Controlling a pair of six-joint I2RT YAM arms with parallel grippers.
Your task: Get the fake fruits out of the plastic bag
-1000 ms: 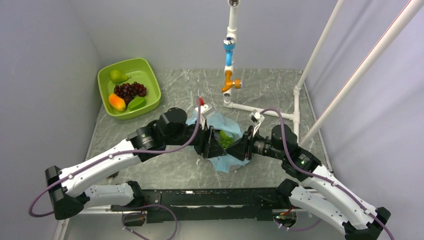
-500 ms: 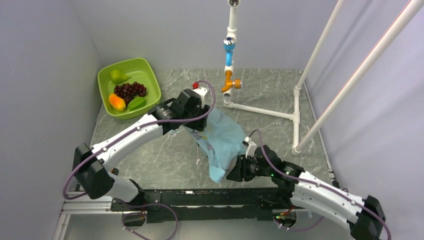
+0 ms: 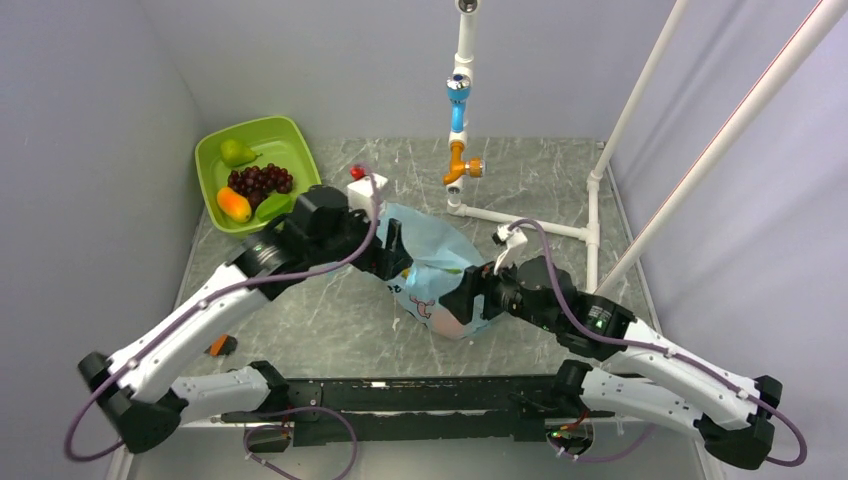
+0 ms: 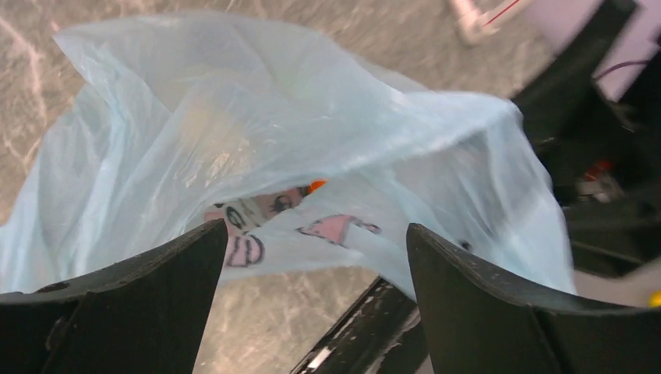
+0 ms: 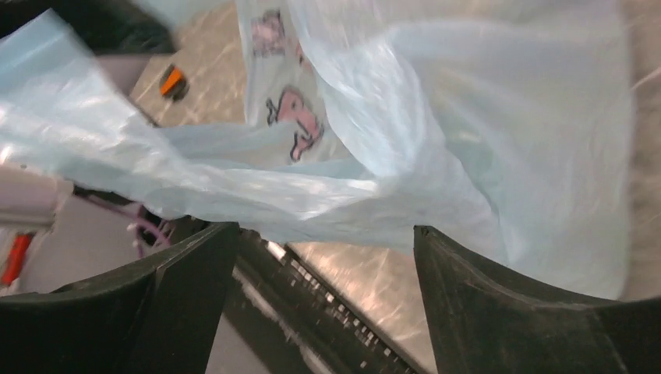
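Not much of the job shows as done. The thin translucent light-blue plastic bag (image 3: 435, 268), printed with pink cartoon figures, lies slumped on the grey marbled counter (image 3: 560, 180) with no fruit on the counter around it. The fake fruits do not show plainly. The bag bulges, and the left wrist view gives only a yellowish tint and a small orange spot (image 4: 316, 185) through the film, so we judge they are still inside. We cannot count them.

The left jaws stand wide open at the bag's far-left side and the right jaws wide open at its near-right side. Each wrist view shows film ahead of the fingers and nothing pinched between them.

Far left of the bag sits a lime-green square tub (image 3: 278, 145) holding a pale green pear (image 3: 237, 152), a dark purple grape bunch (image 3: 260, 180), an orange-yellow fruit (image 3: 233, 204) and a green piece (image 3: 272, 206) — whether those two came out of the bag we cannot tell. Beyond the bag stands a white pipe frame (image 3: 520, 222). To the bag's near left lies a small orange-and-black object (image 3: 220, 346).

What hinders us, we think, is the bag itself — the film has collapsed over its contents, and we cannot make out the mouth or the handles.
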